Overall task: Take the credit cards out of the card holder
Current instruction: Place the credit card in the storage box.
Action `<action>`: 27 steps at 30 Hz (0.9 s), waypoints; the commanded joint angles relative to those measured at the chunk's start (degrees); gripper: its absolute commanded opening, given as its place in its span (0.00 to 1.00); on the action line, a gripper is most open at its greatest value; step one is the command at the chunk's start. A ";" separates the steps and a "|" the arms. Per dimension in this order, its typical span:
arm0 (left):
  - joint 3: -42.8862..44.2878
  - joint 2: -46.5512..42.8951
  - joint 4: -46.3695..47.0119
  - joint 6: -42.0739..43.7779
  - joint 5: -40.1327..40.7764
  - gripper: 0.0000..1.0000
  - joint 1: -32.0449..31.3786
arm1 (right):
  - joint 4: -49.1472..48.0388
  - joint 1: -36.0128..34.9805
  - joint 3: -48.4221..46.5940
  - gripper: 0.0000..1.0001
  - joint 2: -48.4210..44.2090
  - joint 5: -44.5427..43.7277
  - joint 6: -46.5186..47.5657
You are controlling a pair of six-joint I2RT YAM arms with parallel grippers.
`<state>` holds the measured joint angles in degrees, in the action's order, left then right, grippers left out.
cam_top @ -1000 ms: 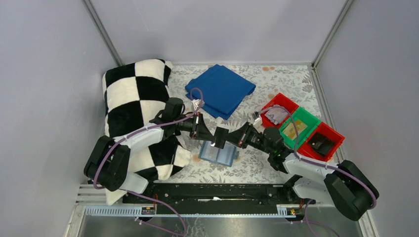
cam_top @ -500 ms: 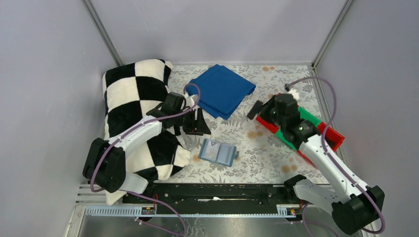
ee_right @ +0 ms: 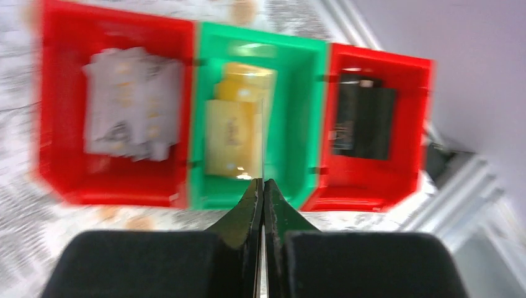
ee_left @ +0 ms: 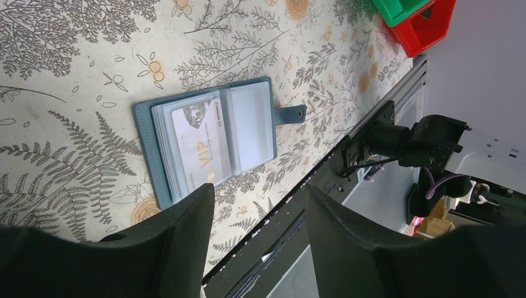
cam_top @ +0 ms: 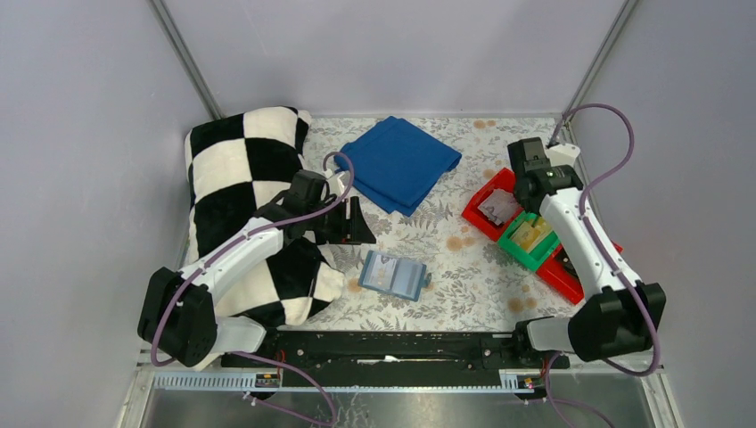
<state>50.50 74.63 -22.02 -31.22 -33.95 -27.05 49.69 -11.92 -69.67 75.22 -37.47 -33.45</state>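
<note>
Teal card holder (ee_left: 144, 152) lies below spread left claw (ee_left: 258, 192); right claw (ee_right: 263, 184) pinches credit card (ee_right: 263, 143) above green bin (ee_right: 299, 124).

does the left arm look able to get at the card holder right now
Probably yes. The left gripper hangs open just beside the open card holder, which lies flat on the table with nothing over it; the right gripper, pinching a credit card, is away over the bins.
</note>
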 commanded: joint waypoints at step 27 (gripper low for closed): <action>1.54 -1.01 -1.56 2.68 -8.15 0.59 0.24 | -8.02 20.44 11.46 0.00 16.69 -17.26 11.83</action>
<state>50.52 74.59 -24.47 -28.53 -40.38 -27.05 44.66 7.62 -59.35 90.13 -50.70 -22.04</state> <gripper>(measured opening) 0.593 0.017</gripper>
